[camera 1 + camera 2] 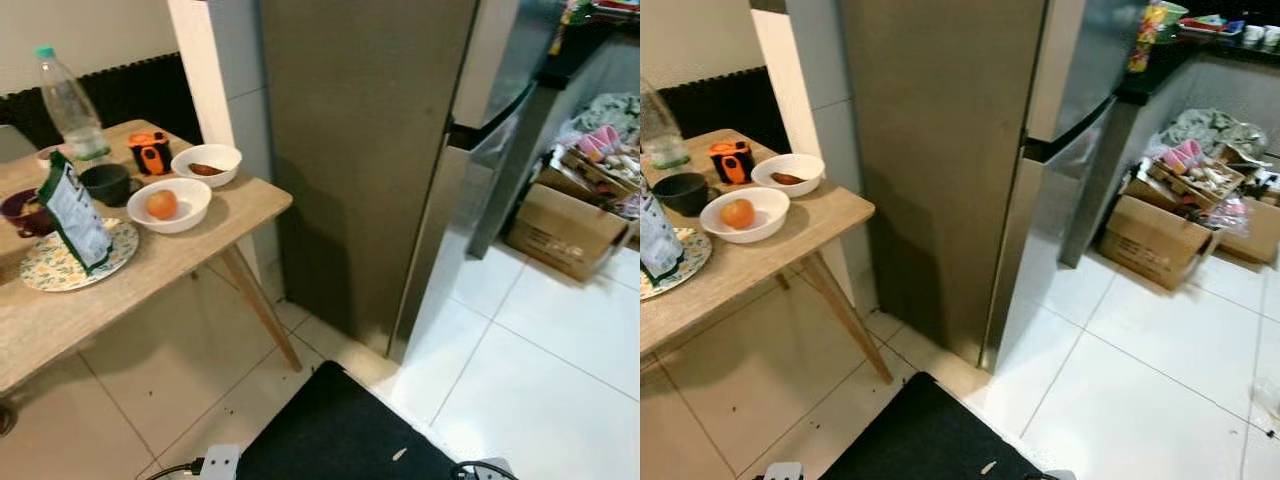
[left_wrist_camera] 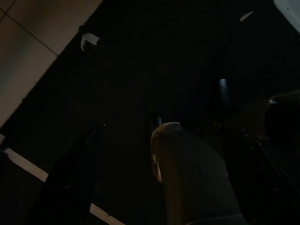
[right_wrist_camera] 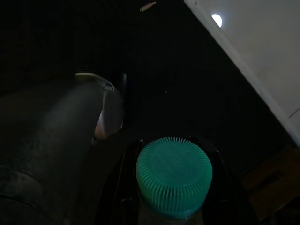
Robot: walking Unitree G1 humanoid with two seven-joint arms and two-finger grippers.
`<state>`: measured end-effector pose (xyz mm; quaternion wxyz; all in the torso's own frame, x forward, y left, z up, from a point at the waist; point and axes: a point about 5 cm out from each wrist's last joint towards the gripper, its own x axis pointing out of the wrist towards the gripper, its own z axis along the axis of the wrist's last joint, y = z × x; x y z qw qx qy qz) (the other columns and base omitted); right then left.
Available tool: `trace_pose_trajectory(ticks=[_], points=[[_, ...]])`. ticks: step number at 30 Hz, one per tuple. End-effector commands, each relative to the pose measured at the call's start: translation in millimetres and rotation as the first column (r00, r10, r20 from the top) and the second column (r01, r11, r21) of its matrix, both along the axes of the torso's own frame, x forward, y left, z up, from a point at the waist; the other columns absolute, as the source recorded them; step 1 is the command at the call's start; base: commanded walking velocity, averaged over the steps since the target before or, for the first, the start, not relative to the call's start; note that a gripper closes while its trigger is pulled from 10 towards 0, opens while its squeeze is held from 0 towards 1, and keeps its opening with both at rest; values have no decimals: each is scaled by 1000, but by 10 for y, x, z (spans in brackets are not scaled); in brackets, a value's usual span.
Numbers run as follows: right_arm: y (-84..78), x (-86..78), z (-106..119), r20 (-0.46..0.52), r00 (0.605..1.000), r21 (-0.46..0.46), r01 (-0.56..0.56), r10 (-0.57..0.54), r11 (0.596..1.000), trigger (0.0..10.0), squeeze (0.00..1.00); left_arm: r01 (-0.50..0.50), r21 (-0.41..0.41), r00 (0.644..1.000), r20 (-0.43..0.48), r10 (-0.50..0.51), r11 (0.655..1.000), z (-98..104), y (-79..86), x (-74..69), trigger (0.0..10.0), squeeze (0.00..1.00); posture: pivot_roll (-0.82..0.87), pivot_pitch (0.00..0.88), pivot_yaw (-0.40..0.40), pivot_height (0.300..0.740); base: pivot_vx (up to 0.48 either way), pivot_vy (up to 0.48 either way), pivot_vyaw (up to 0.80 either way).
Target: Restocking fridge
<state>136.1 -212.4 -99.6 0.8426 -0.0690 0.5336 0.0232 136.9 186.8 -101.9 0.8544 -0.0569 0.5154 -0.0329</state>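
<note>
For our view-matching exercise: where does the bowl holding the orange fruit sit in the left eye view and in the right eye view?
Left eye view: the bowl sits on the wooden table, left of centre.
Right eye view: same bowl, close to the left edge.
Shared landmark: the grey fridge to its right.

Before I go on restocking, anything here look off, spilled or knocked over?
Nothing spilled. On the table the green packet stands tilted on the patterned plate and might tip. White scraps lie on the black mat. The fridge is shut, and the right gripper holds a green-capped bottle.
</note>
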Motion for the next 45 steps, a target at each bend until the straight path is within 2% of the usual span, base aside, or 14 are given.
trace_pose_trajectory(ticks=[1, 9, 16, 29, 33, 45], points=[[-5, -10, -2, -8, 1000, -5, -24, 24, 1000, 10000, 0, -18, -3, 1000, -14, 18, 1000, -9, 31, -34, 10000, 0, -30, 0, -16, 740, 0, -285, 0], [20, -42, -15, -14, 999, 6, -47, 47, 999, 10000, 0, -15, -14, 1000, -19, 15, 1000, -11, 6, -32, 10000, 0, -32, 5, -17, 740, 0, -328, 0], [24, -65, -22, -18, 998, 15, -61, 61, 998, 10000, 0, -17, -18, 1000, -21, 17, 1000, -16, -17, -36, 10000, 0, -35, 6, -18, 740, 245, -397, 0], [-44, -161, -40, -46, 996, -14, -72, 71, 997, 10000, 0, -17, -15, 1000, -27, 16, 1000, -21, -13, -51, 10000, 0, -33, 6, -19, 740, 252, -404, 751], [-65, -183, -44, -51, 997, -38, -68, 66, 997, 10000, 0, -11, -13, 1000, -29, 11, 1000, -22, -13, -54, 10000, 0, -34, 1, -18, 740, 252, -403, 0], [-62, -172, -43, -47, 998, -37, -48, 46, 998, 10000, 0, -17, -17, 1000, -25, 17, 1000, -19, -34, -35, 10000, 0, -38, 0, -20, 740, 209, -311, 0]])
